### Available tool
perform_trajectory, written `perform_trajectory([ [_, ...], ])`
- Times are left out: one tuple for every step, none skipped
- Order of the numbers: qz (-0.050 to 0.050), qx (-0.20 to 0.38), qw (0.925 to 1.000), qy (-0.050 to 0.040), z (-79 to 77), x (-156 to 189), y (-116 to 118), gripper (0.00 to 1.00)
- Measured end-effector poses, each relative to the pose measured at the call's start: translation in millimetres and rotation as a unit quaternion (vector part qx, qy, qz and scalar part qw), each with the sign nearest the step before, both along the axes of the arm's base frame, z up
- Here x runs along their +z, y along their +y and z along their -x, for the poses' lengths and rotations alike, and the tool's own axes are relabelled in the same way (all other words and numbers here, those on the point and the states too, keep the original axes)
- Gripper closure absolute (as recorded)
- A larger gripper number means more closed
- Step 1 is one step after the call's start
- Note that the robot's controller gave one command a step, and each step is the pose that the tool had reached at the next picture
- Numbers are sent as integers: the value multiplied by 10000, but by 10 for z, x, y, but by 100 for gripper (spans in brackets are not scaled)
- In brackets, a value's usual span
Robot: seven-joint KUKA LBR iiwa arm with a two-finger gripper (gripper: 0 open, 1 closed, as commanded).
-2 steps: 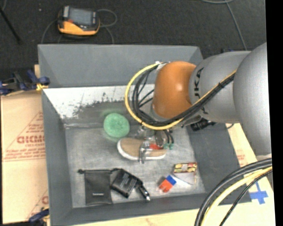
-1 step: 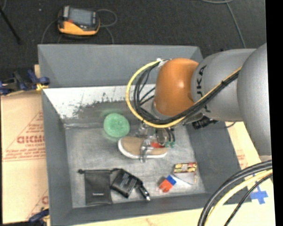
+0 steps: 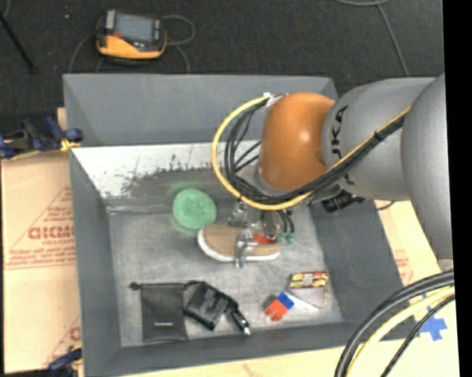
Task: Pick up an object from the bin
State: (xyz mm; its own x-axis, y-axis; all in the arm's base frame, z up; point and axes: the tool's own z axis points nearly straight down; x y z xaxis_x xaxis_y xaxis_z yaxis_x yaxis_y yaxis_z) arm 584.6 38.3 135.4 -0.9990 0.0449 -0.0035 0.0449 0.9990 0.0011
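gripper (image 3: 250, 242) sits low on the little tan shoe (image 3: 218, 242) mid-bin, just beside the green ball (image 3: 194, 207). can't tell if the claw's spread or pinching. risk imo: it only catches the shoe's thin rim and the shoe tips out.

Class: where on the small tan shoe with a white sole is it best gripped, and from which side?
Probably from straight above, jaws across the narrow middle of the tan, white-soled shoe: it lies flat and lengthwise, long sides free. Avoid its left end, close to the round green ball.
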Motion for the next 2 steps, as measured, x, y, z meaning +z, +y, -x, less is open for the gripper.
perform_trajectory([
  [1, 2, 10000, 18, 6, 82, -1, 100],
  [1, 4, 10000, 25, 9, 245, -3, 100],
])
